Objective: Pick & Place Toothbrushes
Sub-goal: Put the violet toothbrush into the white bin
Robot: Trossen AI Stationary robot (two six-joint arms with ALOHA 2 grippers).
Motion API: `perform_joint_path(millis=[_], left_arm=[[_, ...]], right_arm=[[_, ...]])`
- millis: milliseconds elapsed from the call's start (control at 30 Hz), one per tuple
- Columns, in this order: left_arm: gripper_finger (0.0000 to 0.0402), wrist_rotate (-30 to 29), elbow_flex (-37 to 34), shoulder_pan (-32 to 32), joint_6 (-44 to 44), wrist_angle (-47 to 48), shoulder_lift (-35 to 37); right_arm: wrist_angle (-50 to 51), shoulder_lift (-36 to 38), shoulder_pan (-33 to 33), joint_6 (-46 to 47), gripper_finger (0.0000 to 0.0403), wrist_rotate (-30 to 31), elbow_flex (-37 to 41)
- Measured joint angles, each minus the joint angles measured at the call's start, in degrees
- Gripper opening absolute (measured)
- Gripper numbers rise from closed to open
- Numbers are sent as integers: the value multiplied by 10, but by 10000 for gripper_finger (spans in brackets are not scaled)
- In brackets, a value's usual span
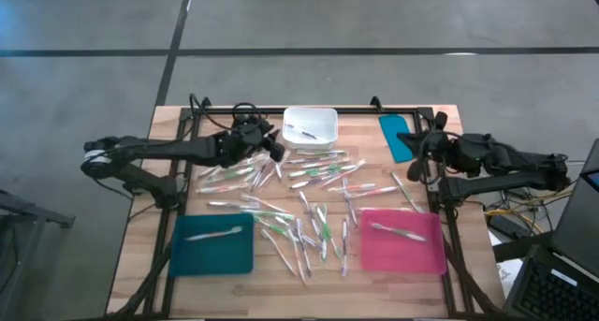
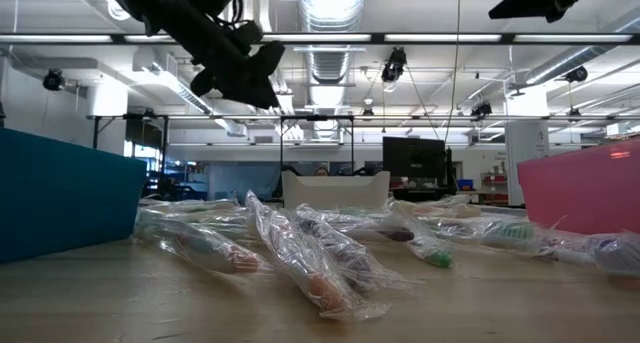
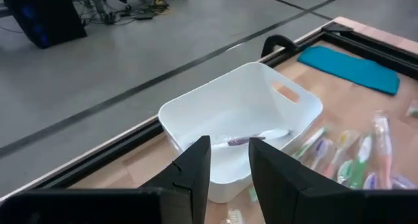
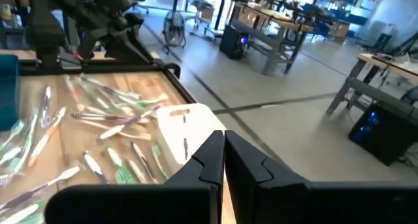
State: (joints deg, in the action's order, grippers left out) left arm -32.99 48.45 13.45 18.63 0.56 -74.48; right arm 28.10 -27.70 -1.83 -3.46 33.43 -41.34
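- A bin (image 1: 310, 125) sits at the counter's (image 1: 150, 265) far edge, one toothbrush inside.
- Loose toothbrushes (image 1: 309, 195) lie mid-counter, before it.
- Two trays flank them near me: one (image 1: 212, 244) on my left, one (image 1: 402, 240) on my right, each holding a toothbrush.

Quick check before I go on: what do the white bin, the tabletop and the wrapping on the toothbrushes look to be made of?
White bin: likely molded plastic, smooth and semi-matte, with rounded corners and a cut-out handle. Tabletop: wood or wood-look laminate, with visible plank grain. Toothbrushes: wrapped in clear crinkled film, probably thin plastic, catching glints of light.
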Motion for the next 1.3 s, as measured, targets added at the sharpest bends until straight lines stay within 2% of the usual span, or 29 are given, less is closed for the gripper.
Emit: perform_joint_path(millis=[167, 333, 533, 767, 1100, 1200, 1300], left_arm=[[110, -13, 0, 2, -5, 1, -3], [110, -73, 0, 3, -11, 4, -8], [110, -74, 0, 7, 141, 21, -17], [117, -1, 0, 6, 184, 25, -51], [181, 48, 0, 6, 216, 25, -78], [187, 65, 0, 6, 209, 25, -79], [186, 115, 0, 6, 155, 25, -80]], right_arm=[[11, -26, 0, 25, 8, -2, 0], [18, -55, 0, 37, 8, -3, 0], [25, -98, 0, 67, 8, -6, 0], [31, -127, 0, 66, 8, -6, 0], [50, -125, 0, 83, 8, -6, 0], [51, -126, 0, 84, 8, -6, 0], [52, -128, 0, 84, 8, -6, 3]])
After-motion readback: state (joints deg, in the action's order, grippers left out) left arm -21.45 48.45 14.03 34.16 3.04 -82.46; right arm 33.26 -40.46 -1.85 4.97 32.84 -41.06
